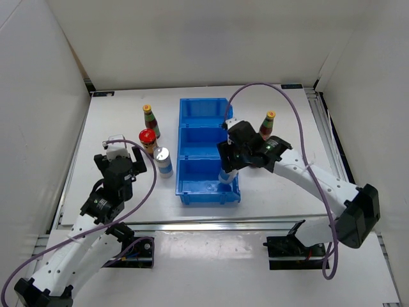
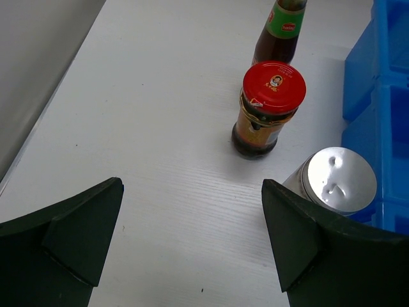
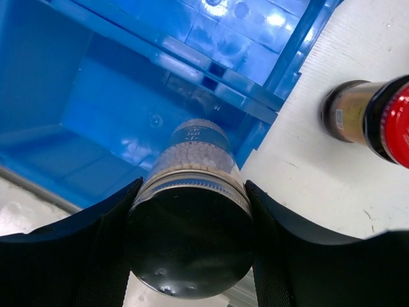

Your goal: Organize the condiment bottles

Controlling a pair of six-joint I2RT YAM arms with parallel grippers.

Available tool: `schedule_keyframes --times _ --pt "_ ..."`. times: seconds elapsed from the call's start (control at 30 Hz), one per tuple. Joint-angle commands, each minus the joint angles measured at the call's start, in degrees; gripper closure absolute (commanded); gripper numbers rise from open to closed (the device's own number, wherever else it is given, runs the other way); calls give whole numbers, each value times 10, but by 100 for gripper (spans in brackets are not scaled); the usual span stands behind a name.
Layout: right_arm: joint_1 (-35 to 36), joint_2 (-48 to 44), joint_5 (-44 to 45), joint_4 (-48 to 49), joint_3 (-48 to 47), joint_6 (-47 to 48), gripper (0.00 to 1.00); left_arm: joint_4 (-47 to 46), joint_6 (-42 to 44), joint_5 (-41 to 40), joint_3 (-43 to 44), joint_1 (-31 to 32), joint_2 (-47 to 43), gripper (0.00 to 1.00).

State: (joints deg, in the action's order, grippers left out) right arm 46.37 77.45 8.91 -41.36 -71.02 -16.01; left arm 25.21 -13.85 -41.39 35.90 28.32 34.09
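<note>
White table [image 1: 115, 121], matte, boxed in by white walls [image 1: 192, 38] at the back and on both sides. Metal rail [image 1: 192, 224] along the near edge. Blue bin [image 1: 201, 142], three compartments in a column, at centre of the top view.

Right gripper [image 3: 193, 185]: pinches the gripped shaker [image 3: 192, 160] at its cap end, one finger pressed on each side. Gripped shaker: tilted, white granules showing, inside the lowest compartment of the bin, close to that compartment's right wall. Cannot tell whether the base touches the bin floor; cap and fingers block that.

Left gripper [image 2: 192, 185]: fingers spread wide, nothing between them, over bare table at left-centre of the top view.
- Loose shaker [image 2: 335, 179]: silver cap, lower right of the left wrist frame, just beside the finger at frame right, near the bin's left wall.
- Left red-lid jar [image 2: 268, 109]: upright, upper centre of that frame, ahead of the fingers and apart from both.
- Left slim bottle [image 2: 281, 29]: behind the jar at the top edge, cap cut off.

Right slim bottle [image 1: 267, 125]: upright right of the bin, to the upper right of the right gripper in the top view.

Right red-lid jar [image 3: 364, 118]: on the table at the right edge of the right wrist frame, outside the bin, near its right wall.
</note>
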Motion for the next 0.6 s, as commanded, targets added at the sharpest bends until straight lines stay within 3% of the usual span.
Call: schedule_keyframes --times 0.0,0.1,0.3,0.33,0.43,0.57 --pt "7 17 26 54 15 2 81 -6 5 14 1 2 4 0" --pt "14 37 42 68 26 -4 68 -6 10 23 7 2 5 0" --pt "19 77 42 93 45 -21 66 -6 10 34 7 2 10 0" --pt "19 77 32 93 40 -21 46 -6 10 34 7 2 15 0" --pt "27 85 37 79 13 -21 2 -6 10 47 13 2 15 0" --pt "34 55 62 50 -40 -16 0 -1 15 91 28 2 27 0"
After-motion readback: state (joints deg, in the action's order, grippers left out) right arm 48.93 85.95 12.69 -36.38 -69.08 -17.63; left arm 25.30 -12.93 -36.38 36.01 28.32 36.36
